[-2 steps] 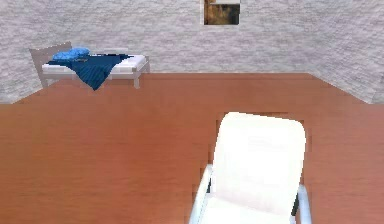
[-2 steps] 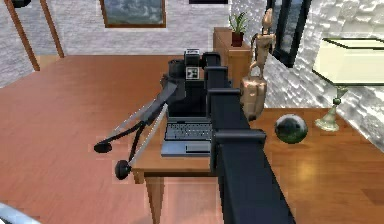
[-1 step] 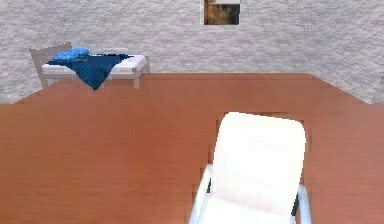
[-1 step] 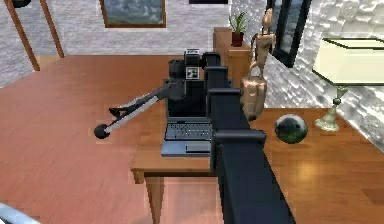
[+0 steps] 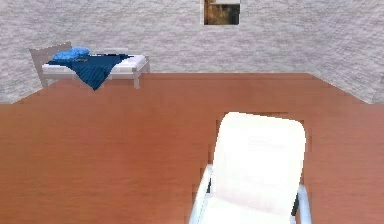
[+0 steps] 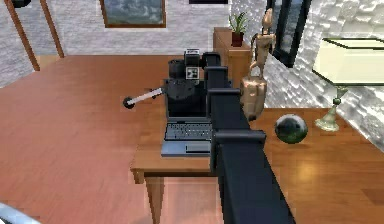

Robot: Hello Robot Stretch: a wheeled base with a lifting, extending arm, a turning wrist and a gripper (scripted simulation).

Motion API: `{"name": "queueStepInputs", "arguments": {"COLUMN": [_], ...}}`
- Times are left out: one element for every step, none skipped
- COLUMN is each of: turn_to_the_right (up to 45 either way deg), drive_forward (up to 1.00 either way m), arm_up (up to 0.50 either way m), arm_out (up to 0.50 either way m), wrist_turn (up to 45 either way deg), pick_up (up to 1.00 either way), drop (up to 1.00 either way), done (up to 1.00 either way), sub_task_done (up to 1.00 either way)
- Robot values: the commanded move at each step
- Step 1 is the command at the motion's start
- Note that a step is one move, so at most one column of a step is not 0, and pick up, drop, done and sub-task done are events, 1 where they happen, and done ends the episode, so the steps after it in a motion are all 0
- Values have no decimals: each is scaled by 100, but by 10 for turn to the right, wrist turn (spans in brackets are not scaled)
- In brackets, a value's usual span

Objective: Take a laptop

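**Operator:** Any writing you can read?

**Me:** None; print on the laptop (image 6: 188,136) is too small to tell.

**Operator:** What's in the forward view?

**Me:** Reddish wood floor (image 5: 100,140) running to a pale, textured wall (image 5: 300,40) with a picture (image 5: 221,11) on it. A low bed (image 5: 135,64) with a blue cloth (image 5: 93,68) stands at the left, and a white chair (image 5: 258,165) is close at the lower right.

**Operator:** And the arm side view?

**Me:** The laptop lies with its lid raised on a wooden counter (image 6: 150,165), just left of my arm (image 6: 240,150). My end effector (image 6: 150,96) is by its screen. I cannot tell its state, nor whether it holds anything. To the right stand a wooden figure (image 6: 258,70), a dark ball (image 6: 292,128) and a lamp (image 6: 345,60). A potted plant (image 6: 238,22) sits farther back.
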Motion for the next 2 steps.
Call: {"name": "queueStepInputs", "arguments": {"turn_to_the_right": [0, 0], "drive_forward": [0, 0], "arm_up": [0, -30], "arm_out": [0, 0], "wrist_turn": [360, 0], "pick_up": [0, 0], "drop": [0, 0], "done": [0, 0], "sub_task_done": [0, 0]}}
